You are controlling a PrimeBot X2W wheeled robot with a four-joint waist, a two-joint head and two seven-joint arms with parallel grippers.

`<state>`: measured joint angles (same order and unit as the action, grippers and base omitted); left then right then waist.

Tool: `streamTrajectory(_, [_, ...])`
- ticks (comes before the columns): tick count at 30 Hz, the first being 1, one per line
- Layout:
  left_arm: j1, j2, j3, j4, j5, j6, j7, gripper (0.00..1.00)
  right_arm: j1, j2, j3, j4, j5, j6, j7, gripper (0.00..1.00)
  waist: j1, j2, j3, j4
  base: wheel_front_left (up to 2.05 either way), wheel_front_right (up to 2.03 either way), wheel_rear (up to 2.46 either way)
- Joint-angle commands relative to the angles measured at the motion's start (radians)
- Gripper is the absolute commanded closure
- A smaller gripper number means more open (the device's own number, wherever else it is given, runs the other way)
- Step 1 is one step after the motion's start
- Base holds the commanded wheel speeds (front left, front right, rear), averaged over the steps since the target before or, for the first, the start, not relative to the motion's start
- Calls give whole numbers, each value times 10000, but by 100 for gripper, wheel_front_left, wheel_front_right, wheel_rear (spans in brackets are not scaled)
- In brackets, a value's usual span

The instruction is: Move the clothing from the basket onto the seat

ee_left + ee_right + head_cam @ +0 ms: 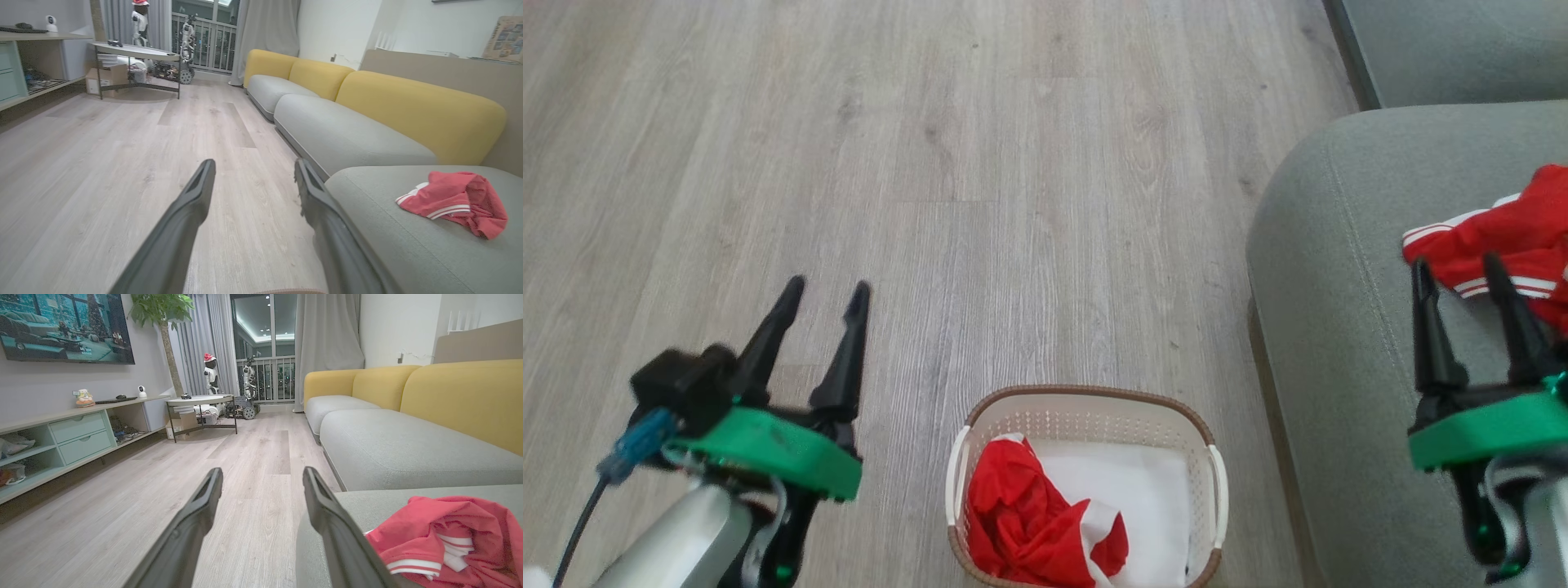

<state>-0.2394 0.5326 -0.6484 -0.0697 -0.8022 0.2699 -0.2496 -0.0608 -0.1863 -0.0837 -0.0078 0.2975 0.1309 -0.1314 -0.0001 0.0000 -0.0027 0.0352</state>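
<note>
Both pincers hang released, nothing in either. The left gripper [825, 287] sits at 8 o'clock in the head view, jaws spread over bare floor [1013, 163]. The right gripper [1458, 268], at 4 o'clock with jaws just as wide, hovers over the seat [1331, 310], its tips just short of the striped red garment [1515, 237] lying on the cushion at 3 o'clock. So one piece is home.

The other, a crumpled red garment [1021, 514], lies in the basket [1086, 391] at 6 o'clock, bunched against the left wall on top of the white liner sheet [1143, 490]. That's the step in hand, by my reading: fetch it. The left arm looks the nearer candidate. Best to come in from above, jaws wide, and bite the high folds in the middle of the heap, not the flat edge, so the liner isn't caught. Lift clear of the brown rim before swinging toward 3 o'clock, or the light basket may tip or drag along.
</note>
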Motion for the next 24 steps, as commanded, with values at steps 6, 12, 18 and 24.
streamTrajectory(6, [859, -226, 1924, -399, 915, -88, -121, 0, 347, 168, 407, 210, -183, -2, -844, 0, 1, 0, 4, 145, 0, 0, 0])
streamTrajectory(12, [1542, -667, 2762, -168, 1552, -470, -121, 0, 648, 364, 371, 543, -312, -2, -1165, 0, 1, 0, 7, 140, 0, 0, 0])
streamTrajectory(18, [1894, -1240, 3446, 168, 2243, -1076, -122, 0, 592, 380, 592, 988, -285, -2, -1282, 0, 1, 0, 102, 40, 0, 0, 0])
streamTrajectory(24, [1888, -1563, 3719, 300, 2573, -1439, -122, 0, 469, 390, 676, 1122, -257, -2, -1299, 0, 1, 0, 172, 1, 0, 0, 0])
